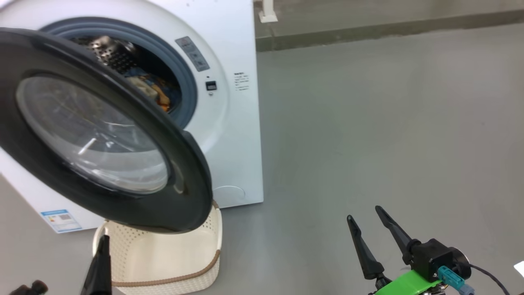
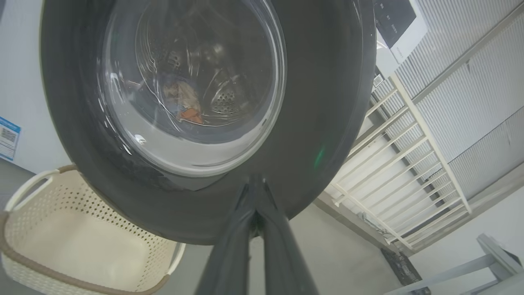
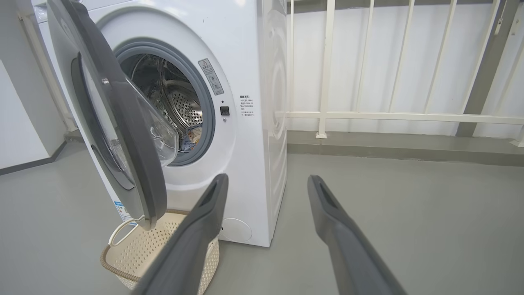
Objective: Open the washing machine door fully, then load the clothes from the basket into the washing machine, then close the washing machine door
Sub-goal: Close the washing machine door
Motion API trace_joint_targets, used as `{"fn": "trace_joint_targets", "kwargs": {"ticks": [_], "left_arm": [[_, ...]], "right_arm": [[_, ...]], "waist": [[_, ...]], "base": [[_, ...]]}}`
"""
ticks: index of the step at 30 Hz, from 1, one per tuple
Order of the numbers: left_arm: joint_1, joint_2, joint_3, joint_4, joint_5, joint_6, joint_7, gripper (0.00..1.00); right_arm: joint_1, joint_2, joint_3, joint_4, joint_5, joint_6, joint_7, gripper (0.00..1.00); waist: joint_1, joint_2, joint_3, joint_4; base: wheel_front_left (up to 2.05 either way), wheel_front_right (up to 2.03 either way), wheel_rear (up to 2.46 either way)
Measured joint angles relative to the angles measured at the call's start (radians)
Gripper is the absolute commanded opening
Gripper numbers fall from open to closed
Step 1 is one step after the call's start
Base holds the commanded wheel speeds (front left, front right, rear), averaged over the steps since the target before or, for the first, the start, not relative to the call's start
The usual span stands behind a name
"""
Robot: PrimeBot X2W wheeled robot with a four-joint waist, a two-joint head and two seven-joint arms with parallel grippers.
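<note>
**Standing half open, the washing machine door (image 1: 94,131) hangs over the basket (image 1: 213,237)**

Head view: the washing machine (image 1: 233,135), a big white box, stands on a grey floor (image 1: 368,123). Its round door is hinged on the left side of the opening and swung partway out, with its outer face turned towards the camera. From here the door reads as an oval whose long axis slants from upper left to lower right. It has a wide glossy black rim around a clear glass window. In the right wrist view the glass bulges like a bowl towards the steel drum (image 1: 110,53).

The clothes (image 1: 157,92), blue, beige and orange cloth, lie low in the drum behind the grey-blue gasket (image 1: 186,82).

The basket is cream-white and perforated, with a brown woven-look rim. It sits on the floor just before the machine's front, and the door's lower edge hangs above it.

The left pincer (image 2: 256,180) is closed with nothing between its fingers. In the left wrist view its tips meet at the door's lower black rim, but whether they touch it cannot be told.

The right pincer (image 1: 364,213) is open and empty, above the floor well to the right of the machine.
</note>
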Motion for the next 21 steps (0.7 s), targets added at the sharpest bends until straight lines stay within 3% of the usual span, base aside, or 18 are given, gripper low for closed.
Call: {"fn": "trace_joint_targets", "kwargs": {"ticks": [4, 7, 10, 16, 17, 18, 19, 20, 21], "left_arm": [[0.002, -0.017, 0.062, 0.005, 0.21, -0.001, -0.003, 0.0], [0.022, -0.072, 0.127, -0.025, 0.423, -0.004, -0.006, 0.0], [0.042, -0.088, 0.144, -0.028, 0.574, -0.004, -0.007, 0.0], [0.053, -0.119, 0.157, -0.018, 0.687, -0.004, -0.007, 0.0], [0.054, -0.122, 0.157, -0.009, 0.694, -0.004, -0.007, 0.13], [0.055, -0.123, 0.156, 0.002, 0.701, -0.004, -0.007, 0.41], [0.058, -0.121, 0.152, 0.014, 0.711, -0.004, -0.007, 0.91], [0.06, -0.12, 0.147, 0.026, 0.728, -0.004, -0.007, 1.0], [0.06, -0.12, 0.142, 0.037, 0.733, -0.004, -0.007, 1.0]], "right_arm": [[0.01, 0.0, 0.008, 0.001, 0.0, 0.0, 0.0, 1.0], [0.015, 0.0, 0.008, 0.002, 0.0, 0.0, 0.0, 1.0], [0.015, 0.0, 0.008, 0.003, 0.0, 0.0, 0.0, 1.0], [0.015, 0.0, 0.007, 0.006, 0.001, 0.0, 0.0, 1.0], [0.015, 0.0, 0.007, 0.007, 0.001, 0.0, 0.0, 1.0], [0.015, 0.0, 0.007, 0.007, 0.001, 0.0, 0.0, 1.0], [0.015, 0.0, 0.006, 0.007, 0.001, 0.0, 0.0, 1.0], [0.015, 0.0, 0.006, 0.008, 0.001, 0.0, 0.0, 1.0], [0.015, 0.0, 0.006, 0.008, 0.002, 0.0, 0.0, 1.0]], "waist": [[0.0, 0.0, -0.013, 0.023], [0.0, 0.0, -0.019, 0.04], [0.0, 0.0, -0.02, 0.047], [0.0, 0.0, -0.02, 0.057], [0.0, 0.0, -0.02, 0.057], [0.0, 0.0, -0.021, 0.058], [0.0, 0.0, -0.021, 0.059], [0.0, 0.0, -0.022, 0.059], [0.0, 0.0, -0.022, 0.059]], "base": [[0.0, 0.0, 0.0], [0.0, 0.0, 0.0], [0.0, 0.0, 0.0], [0.0, 0.0, 0.0], [0.0, 0.0, 0.0], [0.0, 0.0, 0.0], [0.0, 0.0, 0.0], [0.0, 0.0, 0.0], [0.0, 0.0, 0.0]]}}
